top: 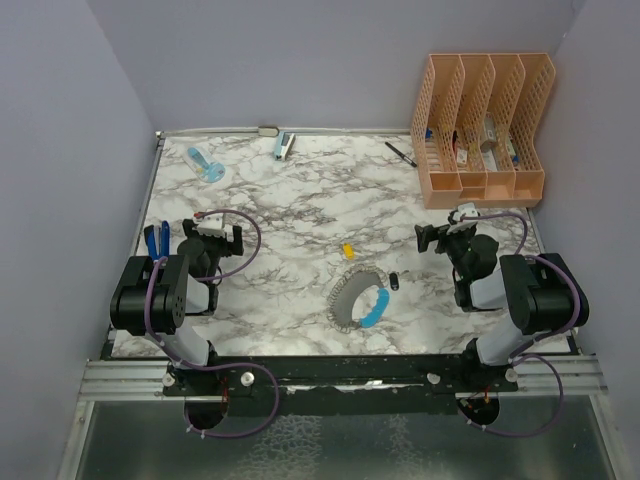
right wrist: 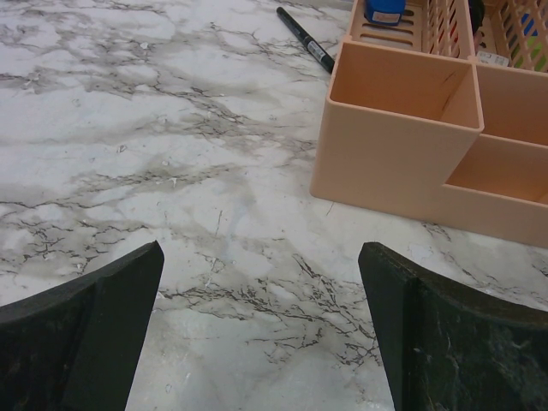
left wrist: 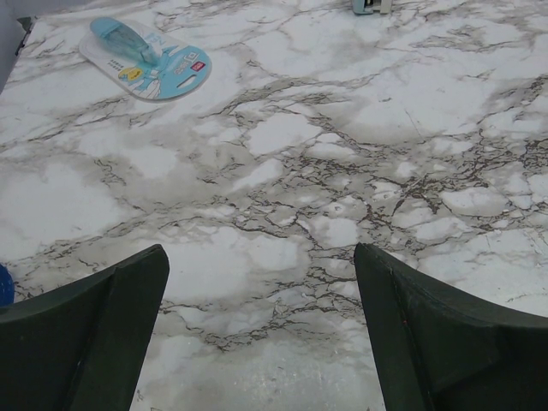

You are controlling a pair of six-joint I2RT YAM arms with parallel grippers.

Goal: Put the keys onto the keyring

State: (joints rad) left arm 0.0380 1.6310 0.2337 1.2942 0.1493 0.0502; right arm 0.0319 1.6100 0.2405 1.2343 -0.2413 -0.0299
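Keyring [top: 360,301], a gray ribbed loop with one light-blue section, is seen lying flat on the marble table [top: 290,200], just right of lower centre in the top view. A tiny black key [top: 395,282] is placed just beside the loop's upper right edge. A yellow key [top: 348,251] lies near, a little above the loop. Neither key is threaded on it.

Further up, the left claw [top: 218,238] is found at middle left and the right claw [top: 432,237] at middle right, both well apart from the loop. In each wrist view the dark fingers [left wrist: 94,334] are spread wide over bare marble, and nothing is held.

A blue-handled tool [top: 156,240] is seen at the left edge, beside the left claw. Toward the back, a blue-and-white packet [top: 206,165] lies at upper left, a small blue-gray item [top: 284,146] at top centre, and a black pen [top: 401,154] beside a peach organizer [top: 480,120] at upper right.
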